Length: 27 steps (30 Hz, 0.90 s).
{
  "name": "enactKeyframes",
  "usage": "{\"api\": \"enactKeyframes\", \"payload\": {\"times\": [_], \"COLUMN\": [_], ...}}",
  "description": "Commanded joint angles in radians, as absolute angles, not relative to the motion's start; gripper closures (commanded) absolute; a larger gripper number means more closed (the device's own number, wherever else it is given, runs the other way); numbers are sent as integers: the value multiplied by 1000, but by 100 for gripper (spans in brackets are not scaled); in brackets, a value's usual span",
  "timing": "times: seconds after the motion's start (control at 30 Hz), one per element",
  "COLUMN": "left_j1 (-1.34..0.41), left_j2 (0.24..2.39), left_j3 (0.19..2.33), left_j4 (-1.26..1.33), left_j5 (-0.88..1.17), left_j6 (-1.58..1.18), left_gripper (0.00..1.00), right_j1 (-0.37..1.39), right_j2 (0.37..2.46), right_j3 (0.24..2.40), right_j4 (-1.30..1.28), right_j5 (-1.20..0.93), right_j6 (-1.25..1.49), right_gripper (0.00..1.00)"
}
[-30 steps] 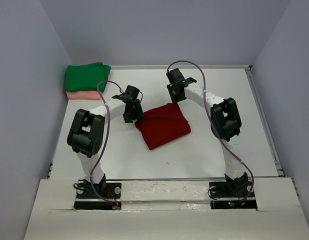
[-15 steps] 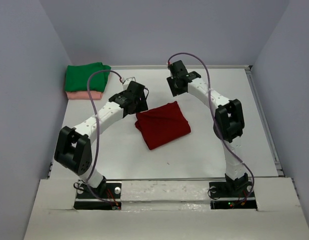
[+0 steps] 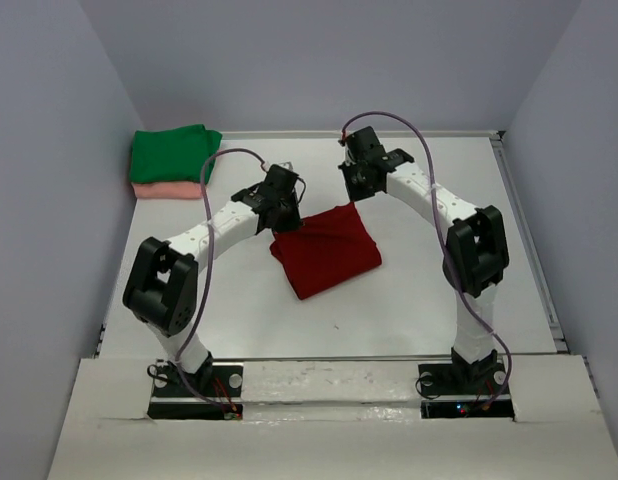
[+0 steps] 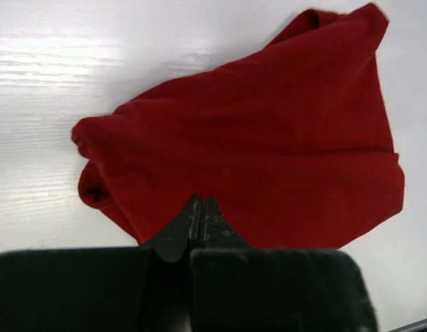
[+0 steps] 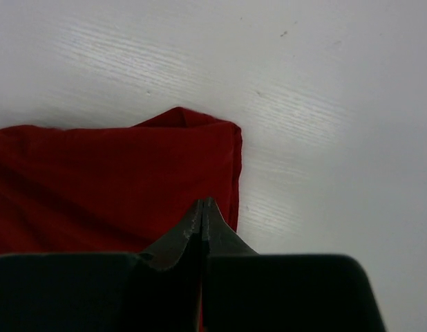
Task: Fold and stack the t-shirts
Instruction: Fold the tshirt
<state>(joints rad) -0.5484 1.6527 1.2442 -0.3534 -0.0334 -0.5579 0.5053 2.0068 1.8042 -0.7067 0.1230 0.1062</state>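
Observation:
The dark red t-shirt [image 3: 327, 250] lies folded in a rough square at mid-table. My left gripper [image 3: 285, 218] is at its left corner, jaws shut. In the left wrist view the gripper [image 4: 201, 200] has its tips above the red cloth [image 4: 269, 138]. My right gripper [image 3: 355, 196] is at the shirt's far corner, also shut. In the right wrist view this gripper [image 5: 202, 202] has its tips just inside the cloth's right edge [image 5: 96, 180]. No fabric shows between either pair of fingers. The green t-shirt [image 3: 172, 153] lies folded on the pink one [image 3: 164, 190] at the far left.
The green and pink stack sits against the left wall near the back corner. A raised rail [image 3: 524, 230] runs along the table's right edge. Bare white tabletop [image 3: 439, 290] lies around the red shirt.
Both grippers stood open half a second ago and have closed. Both have risen above the red shirt's corners. The shirt has barely shifted.

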Motion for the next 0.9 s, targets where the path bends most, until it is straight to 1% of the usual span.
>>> {"api": "enactKeyframes", "payload": {"times": [0.0,0.33,0.43,0.6,0.87], "left_j1": [-545,-499,-476,-451,-448], "left_j2": [1712,1836,1848,1862,1836], "left_j3": [1307,1425,1434,1434,1420], "left_j4": [-311,-330,-334,-336,-342], "left_j5": [60,78,80,90,127], "left_j6": [-546,-534,-531,-529,-535], "left_gripper": [100,100,100,100,100], "right_j1": [511,511,511,511,511], "right_j2": [2037,2100,2114,2170,2325], "right_j3": [1798,1804,1799,1807,1891], "right_j4": [-680,-669,-663,-658,-660], "right_j5": [35,9,-31,-28,-29], "right_j6": [126,133,138,141,141], "right_gripper": [100,100,100,100,100]}}
